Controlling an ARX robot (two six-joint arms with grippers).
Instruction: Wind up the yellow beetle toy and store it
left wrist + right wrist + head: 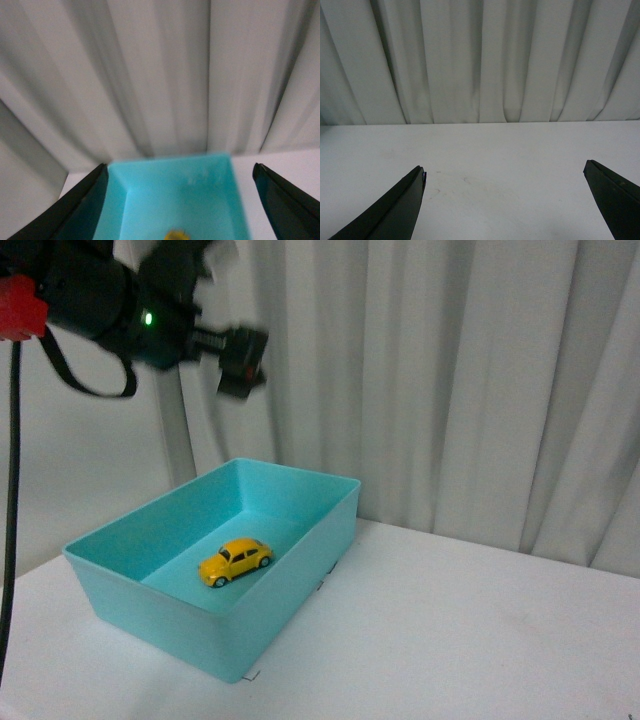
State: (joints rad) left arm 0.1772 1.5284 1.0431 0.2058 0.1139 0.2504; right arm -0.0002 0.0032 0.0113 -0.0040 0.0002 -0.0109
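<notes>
Left claw (180,169) gaping, yellow beetle toy (236,561) in bin (170,625), clearest from front

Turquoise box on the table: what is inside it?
Only the yellow toy car can be seen, standing on the floor of the turquoise box. The near wall hides a strip of that floor.

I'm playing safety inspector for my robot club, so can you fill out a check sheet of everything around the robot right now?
Surface: white table, bare beside the bin.
Job's things: yellow beetle toy on its wheels inside the teal bin.
Clutter: nothing seen.
Grippers: left gripper raised near the bin, jaws open, empty; right gripper over bare table, jaws open, empty.
Cables: black cable hanging at the left edge.
Surroundings: pale curtain behind.
</notes>
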